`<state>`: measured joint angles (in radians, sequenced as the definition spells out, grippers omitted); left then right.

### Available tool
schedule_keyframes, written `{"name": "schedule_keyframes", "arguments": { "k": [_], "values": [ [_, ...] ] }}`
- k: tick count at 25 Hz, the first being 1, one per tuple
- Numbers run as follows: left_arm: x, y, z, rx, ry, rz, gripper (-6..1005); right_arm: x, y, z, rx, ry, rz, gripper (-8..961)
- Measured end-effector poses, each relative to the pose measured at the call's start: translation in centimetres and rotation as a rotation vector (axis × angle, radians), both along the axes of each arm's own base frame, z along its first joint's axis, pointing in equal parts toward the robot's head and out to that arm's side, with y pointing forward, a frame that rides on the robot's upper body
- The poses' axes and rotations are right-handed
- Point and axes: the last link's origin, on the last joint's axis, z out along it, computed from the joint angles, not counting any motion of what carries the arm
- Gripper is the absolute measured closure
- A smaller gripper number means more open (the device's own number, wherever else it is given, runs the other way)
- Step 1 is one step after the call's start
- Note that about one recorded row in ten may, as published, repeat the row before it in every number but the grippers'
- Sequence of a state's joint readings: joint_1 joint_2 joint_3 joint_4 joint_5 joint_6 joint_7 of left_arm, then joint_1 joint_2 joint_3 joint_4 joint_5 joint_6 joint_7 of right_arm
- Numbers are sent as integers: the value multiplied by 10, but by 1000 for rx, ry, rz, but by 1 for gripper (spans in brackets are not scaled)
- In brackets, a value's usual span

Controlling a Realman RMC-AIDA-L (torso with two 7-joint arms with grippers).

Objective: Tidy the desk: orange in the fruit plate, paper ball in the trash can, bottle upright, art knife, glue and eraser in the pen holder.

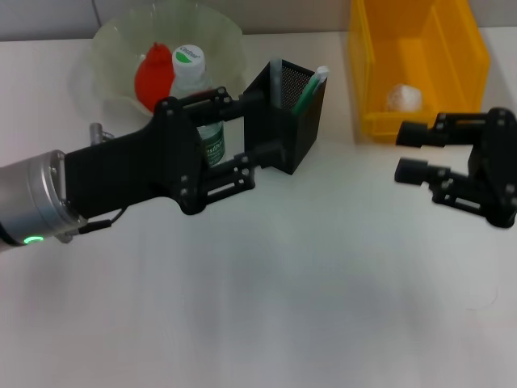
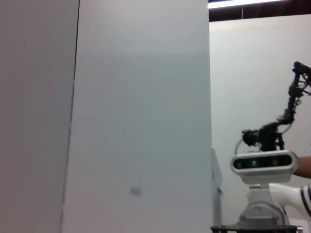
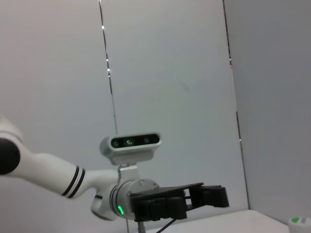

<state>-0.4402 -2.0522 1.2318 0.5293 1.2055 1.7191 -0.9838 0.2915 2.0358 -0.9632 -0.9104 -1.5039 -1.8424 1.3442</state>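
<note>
The left gripper (image 1: pixel 271 133) reached across the white tabletop (image 1: pixel 266 299) with its fingers spread wide, both tips high above the pen holder (image 1: pixel 292 121), so the black mesh cup stood well below the fingertips. The fingers did not touch the mesh. A green-and-white stick (image 1: pixel 310 89) leaned out of the pen holder. Behind the gripper's body the bottle (image 1: pixel 194 85) stood upright, its white cap showing above the arm and its green label partly hidden by it. Just past the bottle, the orange (image 1: pixel 152 77) lay in the fruit plate (image 1: pixel 113 40), whose pale green rim curved around both.

The right gripper (image 1: pixel 414 152) hovered well apart from the left one, above the tabletop, its two fingers open with a clear gap between them and nothing held. Just beyond its fingertips stood the yellow trash can (image 1: pixel 420 61), and the paper ball (image 1: pixel 403 98) lay inside it near the front wall.

The right wrist view showed the left gripper (image 3: pixel 214 195) from the far side.
</note>
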Motion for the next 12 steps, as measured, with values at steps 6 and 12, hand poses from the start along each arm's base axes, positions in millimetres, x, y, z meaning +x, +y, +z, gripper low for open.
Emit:
{"name": "schedule_keyframes", "arguments": {
  "k": [6, 12],
  "values": [
    [1, -4, -9, -82, 45, -9, 440, 2, -5, -13, -30, -35, 2, 550],
    [2, -6, -10, -98, 52, -23, 440, 2, -6, -15, -38, -36, 2, 527]
  ]
}}
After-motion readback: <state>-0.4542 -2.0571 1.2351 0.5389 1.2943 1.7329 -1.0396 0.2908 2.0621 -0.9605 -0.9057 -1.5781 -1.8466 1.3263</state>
